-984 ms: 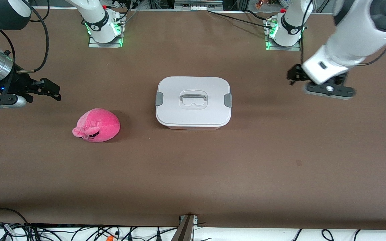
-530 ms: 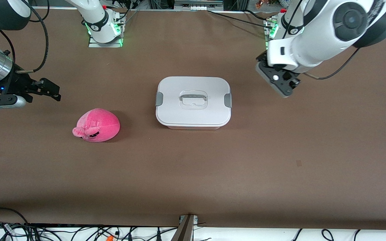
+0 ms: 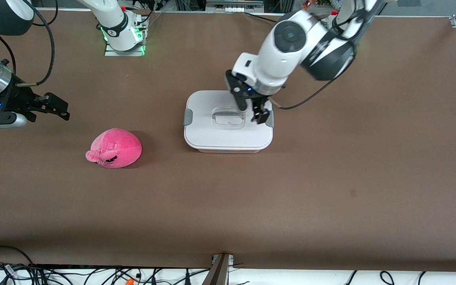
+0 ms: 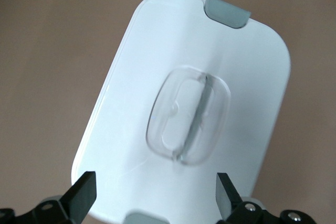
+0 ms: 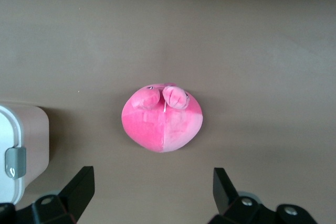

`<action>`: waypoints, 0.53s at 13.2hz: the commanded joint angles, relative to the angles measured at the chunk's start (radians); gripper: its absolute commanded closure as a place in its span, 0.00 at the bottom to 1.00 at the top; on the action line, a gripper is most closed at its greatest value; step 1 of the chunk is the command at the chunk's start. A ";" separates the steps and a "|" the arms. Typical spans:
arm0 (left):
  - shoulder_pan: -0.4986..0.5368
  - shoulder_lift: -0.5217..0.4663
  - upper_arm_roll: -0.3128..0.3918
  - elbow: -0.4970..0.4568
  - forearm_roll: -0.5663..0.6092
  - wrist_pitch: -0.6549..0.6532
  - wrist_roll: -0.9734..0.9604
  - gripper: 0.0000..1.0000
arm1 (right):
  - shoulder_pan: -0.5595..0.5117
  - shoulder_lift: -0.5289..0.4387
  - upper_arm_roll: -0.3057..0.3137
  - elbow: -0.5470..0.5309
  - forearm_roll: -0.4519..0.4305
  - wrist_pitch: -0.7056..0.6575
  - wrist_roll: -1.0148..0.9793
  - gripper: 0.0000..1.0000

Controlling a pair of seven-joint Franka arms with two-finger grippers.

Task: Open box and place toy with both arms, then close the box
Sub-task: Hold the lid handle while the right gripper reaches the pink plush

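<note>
The box (image 3: 228, 130) stands shut in the middle of the table, with its white lid on, a grey clip (image 3: 188, 116) at each end and a clear recessed handle (image 3: 228, 117). My left gripper (image 3: 253, 110) is open over the lid, at the end toward the left arm, beside the handle. The left wrist view shows the lid (image 4: 131, 119), the handle (image 4: 188, 115) and a clip (image 4: 227, 11), with the left gripper (image 4: 155, 195) spread wide above the lid. The pink plush toy (image 3: 114, 148) lies toward the right arm's end. My right gripper (image 3: 65, 109) waits open over the table near it. The right wrist view shows the toy (image 5: 163, 119), the right gripper (image 5: 152, 192) and the box's end (image 5: 21, 150).
The arm bases (image 3: 123, 33) with green lights stand along the table's edge farthest from the front camera. A cable (image 3: 303, 101) hangs from the left arm beside the box. Cables and a metal bracket (image 3: 220, 269) lie along the edge nearest the front camera.
The left arm swung in from the left arm's end of the table and its gripper now hangs over the box lid. The right arm has barely moved. Box and toy are unmoved.
</note>
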 commanded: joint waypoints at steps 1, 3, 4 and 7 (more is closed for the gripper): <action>-0.002 0.050 0.006 0.025 0.036 0.086 0.031 0.00 | -0.009 0.028 0.002 0.011 0.015 0.029 -0.004 0.00; -0.004 0.052 0.006 0.014 0.036 0.121 0.033 0.00 | -0.006 0.070 0.002 0.011 -0.005 0.042 -0.004 0.00; -0.007 0.064 0.008 0.011 0.037 0.130 0.033 0.00 | -0.004 0.079 0.002 0.011 -0.021 0.047 -0.003 0.00; -0.021 0.081 0.006 0.008 0.071 0.141 0.021 0.02 | -0.004 0.168 0.003 0.011 -0.046 0.052 -0.006 0.00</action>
